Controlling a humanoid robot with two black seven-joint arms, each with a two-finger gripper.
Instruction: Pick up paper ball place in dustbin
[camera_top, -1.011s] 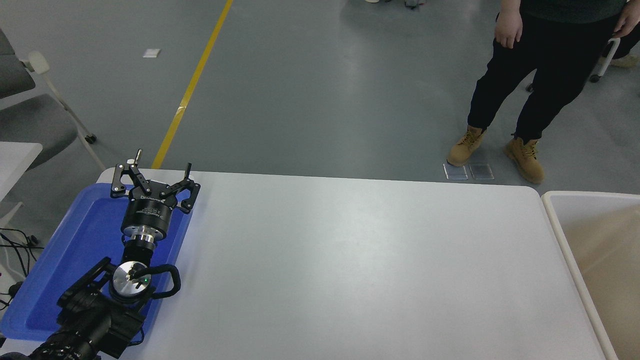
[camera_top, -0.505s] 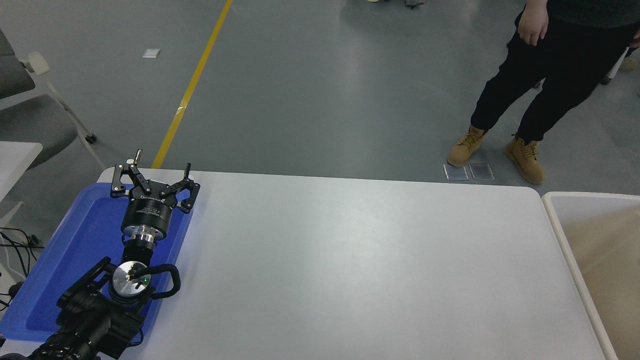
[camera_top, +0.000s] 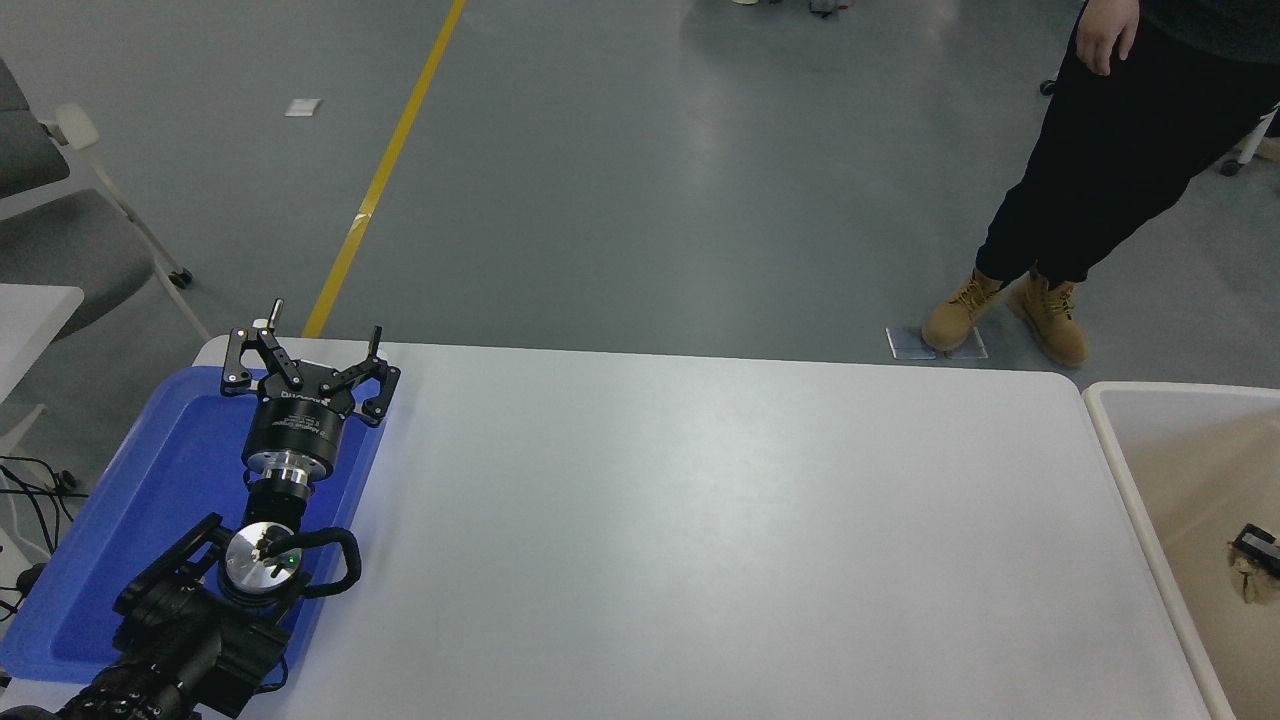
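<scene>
Over the dustbin (camera_top: 1110, 470), at the right picture edge, a tan crumpled bit shows that looks like the paper ball (camera_top: 1250, 583), right under a black tip of the right gripper (camera_top: 1262, 552). Only that tip is in frame, so how wide the gripper stands and whether it actually has hold of the paper can't be told. Ball sits within the dustbin's outline, against its beige inner wall; resting or held above, not clear. Dustbin itself has a cream-white rim with a rounded corner and is just beside the right end of the white table (camera_top: 720, 530), cut off by the frame. At the far end of the table from the dustbin, a blue tray (camera_top: 130, 500) lies on the left side. Left gripper (camera_top: 312, 345) is parked over the tray's far end, fingers spread wide apart, nothing between them, arm running back to the lower left corner. Beyond the dustbin, on the grey floor, a person (camera_top: 1110, 170) stands in black trousers and tan boots, one hand (camera_top: 1100, 35) hanging down. A yellow floor line (camera_top: 385, 170) runs beyond the tray.
</scene>
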